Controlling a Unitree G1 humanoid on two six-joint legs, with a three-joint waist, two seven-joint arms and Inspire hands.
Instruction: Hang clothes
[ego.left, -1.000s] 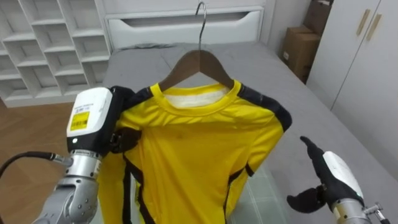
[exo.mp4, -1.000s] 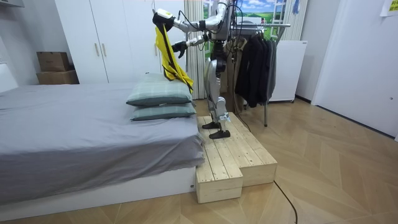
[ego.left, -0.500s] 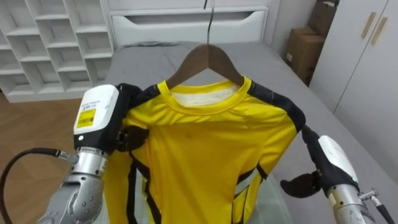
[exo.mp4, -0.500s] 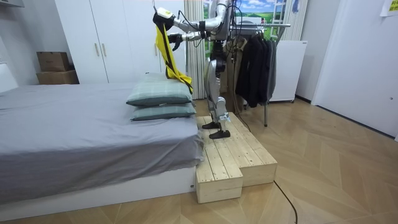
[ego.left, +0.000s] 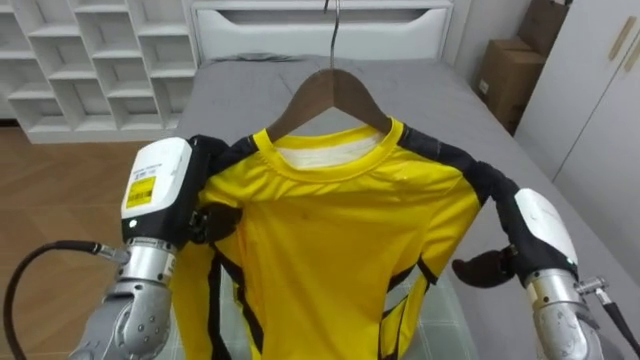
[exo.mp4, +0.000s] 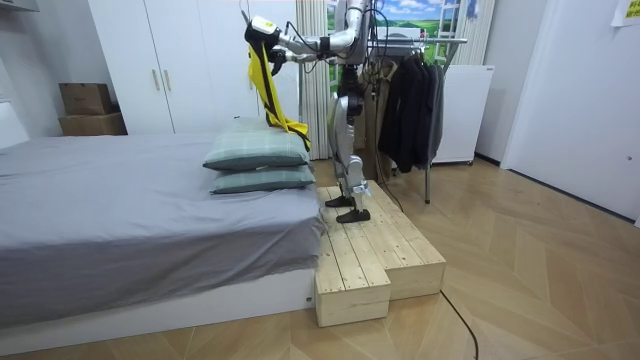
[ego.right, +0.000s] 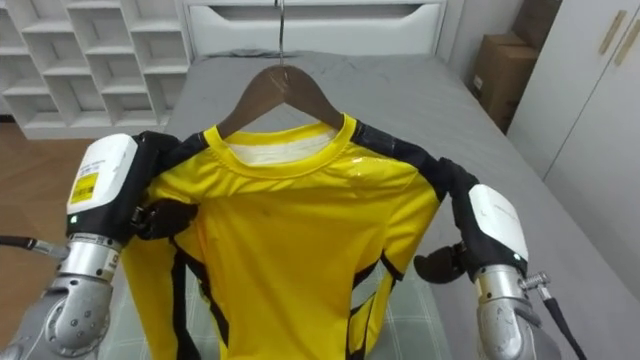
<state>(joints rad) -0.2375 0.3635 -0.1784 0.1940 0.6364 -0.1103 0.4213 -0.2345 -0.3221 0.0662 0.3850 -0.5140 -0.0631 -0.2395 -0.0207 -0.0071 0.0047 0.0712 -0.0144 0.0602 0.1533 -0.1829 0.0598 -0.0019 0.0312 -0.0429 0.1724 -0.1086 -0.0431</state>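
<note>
A yellow shirt (ego.left: 340, 230) with black trim hangs on a wooden hanger (ego.left: 330, 90) whose metal hook points up, held in the air over the bed. My left hand (ego.left: 155, 190) is at the shirt's left shoulder, its dark fingers curled on the cloth there. My right hand (ego.left: 540, 235) rests against the black right shoulder with straight fingers, its thumb spread out below. In the room view I stand on a wooden platform (exo.mp4: 380, 250) facing the bed, holding the shirt (exo.mp4: 268, 85) high at arm's length.
The grey bed (ego.left: 450, 100) lies below the shirt, with two pillows (exo.mp4: 258, 160) at my end. White shelves (ego.left: 90, 50) stand left, cardboard boxes (ego.left: 510, 75) and a wardrobe (ego.left: 600, 90) right. A rack (exo.mp4: 420, 42) with dark clothes stands behind me.
My right hand has risen from low at the right and come in against the shirt's right shoulder. The left hand has kept its hold; the camera has shifted a little.
</note>
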